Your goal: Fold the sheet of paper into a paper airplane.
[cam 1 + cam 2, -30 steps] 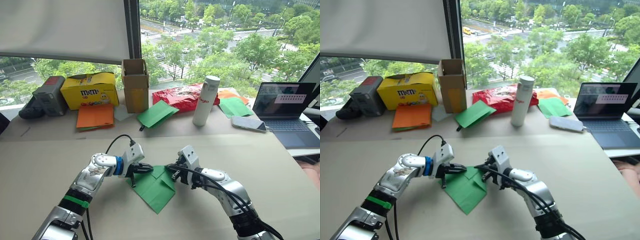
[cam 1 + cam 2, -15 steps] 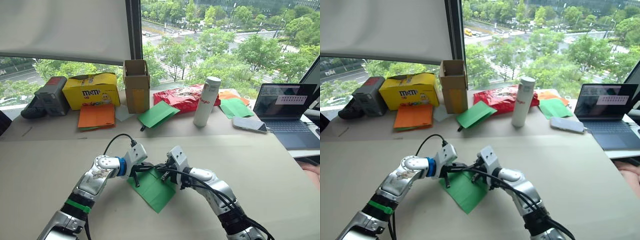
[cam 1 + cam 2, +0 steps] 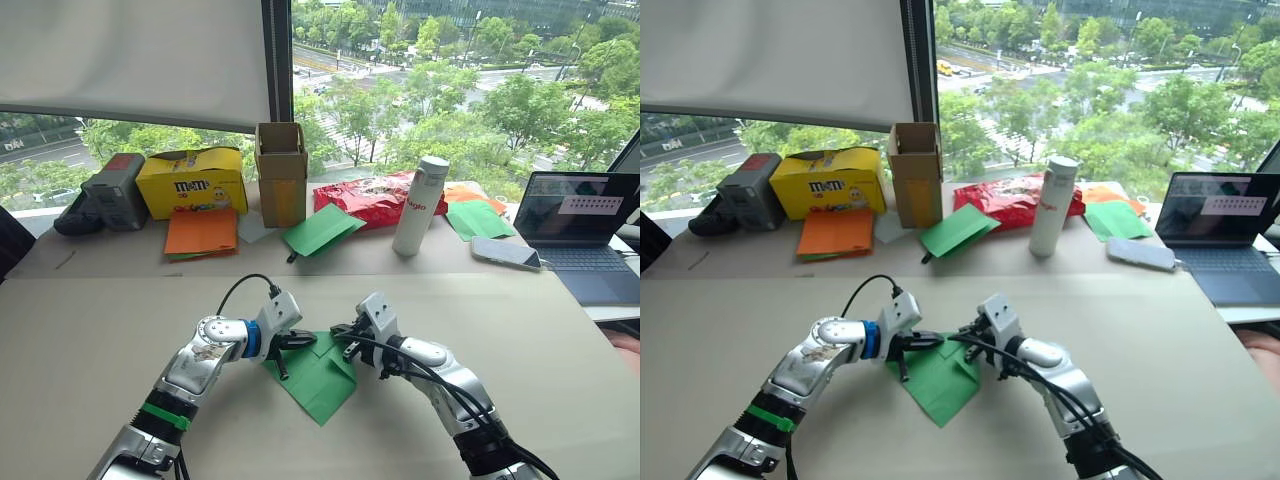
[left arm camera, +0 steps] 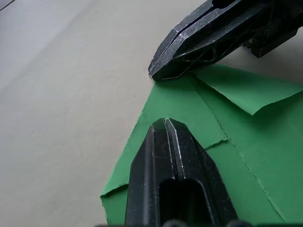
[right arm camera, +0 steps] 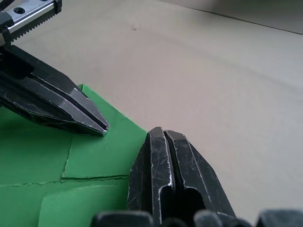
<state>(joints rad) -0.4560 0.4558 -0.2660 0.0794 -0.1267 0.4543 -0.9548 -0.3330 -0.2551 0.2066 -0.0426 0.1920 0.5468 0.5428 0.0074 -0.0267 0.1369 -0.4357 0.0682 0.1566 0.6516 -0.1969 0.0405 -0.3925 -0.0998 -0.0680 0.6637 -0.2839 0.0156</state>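
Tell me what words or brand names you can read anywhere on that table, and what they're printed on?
"m&m's" on the yellow box by the window.
Red lettering on the white bottle: too small to read for certain.
Print on the red snack bag: unreadable.
Lines on the laptop screen: too small to read.
Nothing on the sheet of paper.

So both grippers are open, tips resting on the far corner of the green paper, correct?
Not open. Both wrist views show each gripper's fingers pressed shut: the left gripper and the right gripper. The rest holds: both tips rest at the far corner of the green paper.
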